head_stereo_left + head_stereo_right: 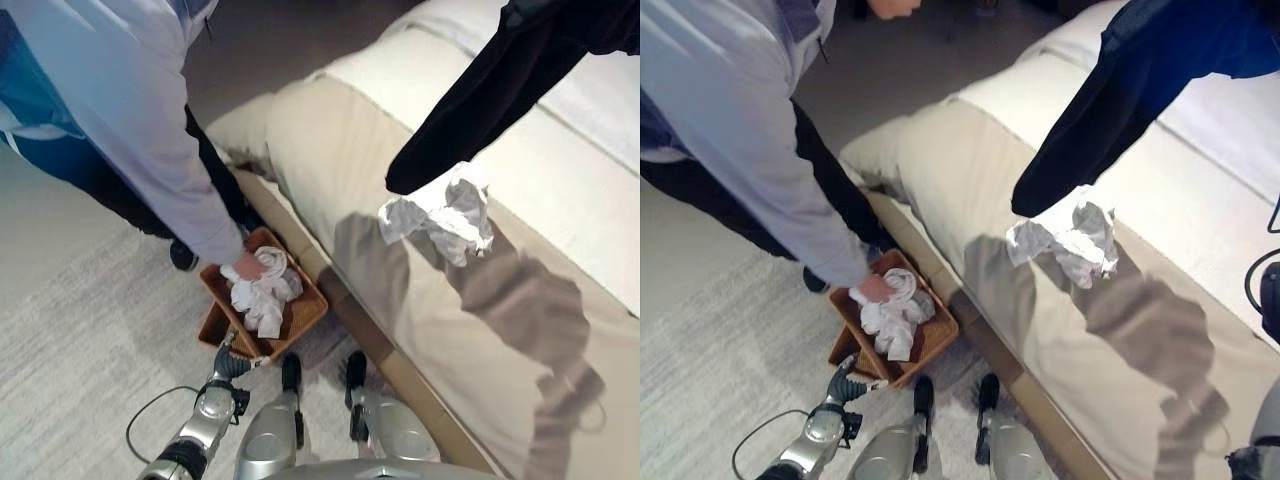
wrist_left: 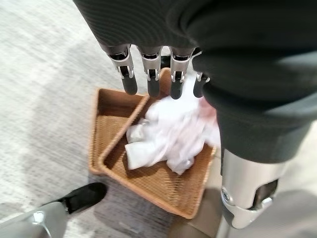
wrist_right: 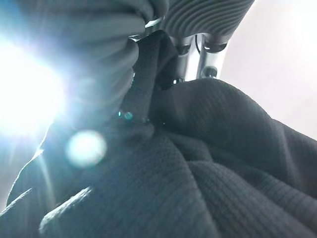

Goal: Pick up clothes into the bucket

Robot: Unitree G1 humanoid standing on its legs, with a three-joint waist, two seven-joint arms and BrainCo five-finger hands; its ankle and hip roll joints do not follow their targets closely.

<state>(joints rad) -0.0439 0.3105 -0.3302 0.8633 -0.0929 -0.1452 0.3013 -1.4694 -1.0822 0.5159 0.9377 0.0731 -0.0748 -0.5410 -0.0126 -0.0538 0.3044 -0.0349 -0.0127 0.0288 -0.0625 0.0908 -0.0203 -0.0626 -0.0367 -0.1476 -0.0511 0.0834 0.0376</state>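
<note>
Dark garment (image 1: 480, 100) hangs bunched against the right hand (image 3: 198, 44) (above the bed (image 1: 340, 160)).

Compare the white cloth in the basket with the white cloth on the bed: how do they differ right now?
The white cloth in the basket lies inside the wicker basket on the floor, and a person's hand touches it. The white cloth on the bed sits bare on the beige bed, untouched, partly under a hanging dark garment. Both are white and crumpled into loose heaps.
</note>
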